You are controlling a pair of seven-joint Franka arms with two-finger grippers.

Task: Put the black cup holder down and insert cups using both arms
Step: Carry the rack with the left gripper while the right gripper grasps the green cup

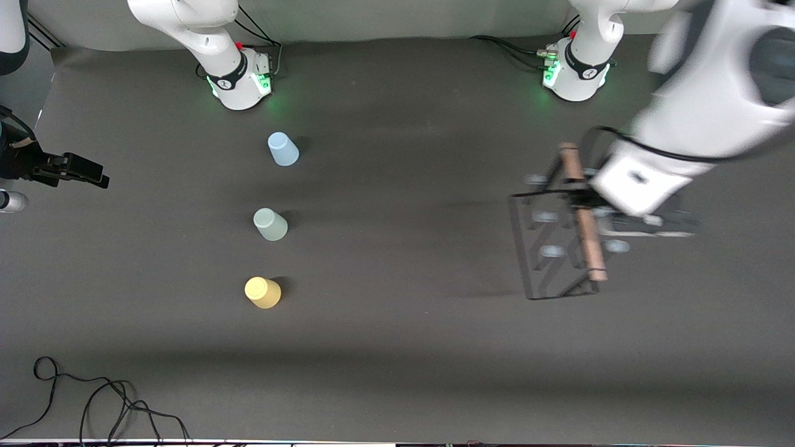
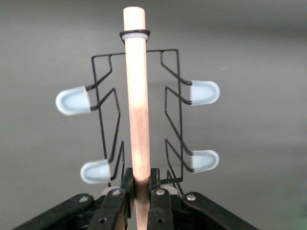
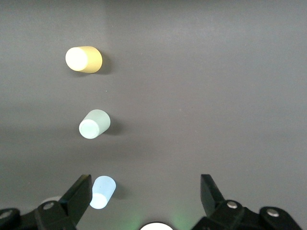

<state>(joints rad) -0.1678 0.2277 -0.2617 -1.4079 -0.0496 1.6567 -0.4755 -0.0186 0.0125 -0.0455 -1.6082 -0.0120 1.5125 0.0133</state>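
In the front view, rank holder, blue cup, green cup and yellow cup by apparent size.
1. Holder, clearly largest.
2. Yellow cup, green cup, blue cup: all look alike, so no ranking.

Left arm (image 1: 708, 93) reaches from its base down over the left arm's end of the bench, wrist bent downward. Left gripper (image 2: 142, 189) has its jaws clamped tight on the wooden handle (image 2: 136, 96) of the rack (image 1: 549, 248). Right arm (image 1: 199, 31) waits folded above its base, right gripper (image 3: 146, 201) pointing straight down at the bench, jaws spread wide, holding nothing.
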